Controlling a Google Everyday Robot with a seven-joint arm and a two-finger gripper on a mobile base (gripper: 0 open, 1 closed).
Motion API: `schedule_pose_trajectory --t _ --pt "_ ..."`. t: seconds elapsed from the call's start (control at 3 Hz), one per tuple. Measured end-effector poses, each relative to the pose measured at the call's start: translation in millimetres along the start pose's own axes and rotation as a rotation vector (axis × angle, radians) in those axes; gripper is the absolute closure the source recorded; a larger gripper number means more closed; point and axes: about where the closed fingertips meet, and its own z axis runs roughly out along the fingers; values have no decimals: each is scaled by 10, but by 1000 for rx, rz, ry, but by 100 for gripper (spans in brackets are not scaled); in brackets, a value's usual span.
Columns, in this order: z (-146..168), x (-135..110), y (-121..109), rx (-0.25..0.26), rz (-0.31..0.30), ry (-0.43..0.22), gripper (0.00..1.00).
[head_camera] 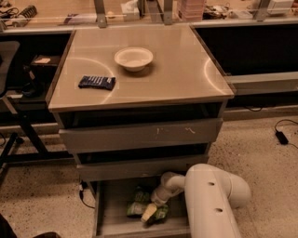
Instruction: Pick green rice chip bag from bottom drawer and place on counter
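Observation:
The green rice chip bag (138,204) lies crinkled in the open bottom drawer (111,218), below the two wider grey drawers. My gripper (150,211) reaches down into that drawer from the right on my white arm (212,200) and sits right on the bag's right part. The counter (177,69) is the glossy beige top of the cabinet, well above the gripper.
A white bowl (133,58) and a dark blue flat snack packet (97,82) lie on the counter. A cluttered workbench (139,11) runs along the back. A dark chair (9,83) stands left. Cables and a power brick (282,136) lie on the speckled floor right.

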Motion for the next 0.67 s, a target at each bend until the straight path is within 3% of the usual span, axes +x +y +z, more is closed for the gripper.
schedule_pose_trajectory --t 0.33,0.67 --pt "4 -3 -34 1 4 -1 18" --pt "5 -3 -34 1 4 -1 43"
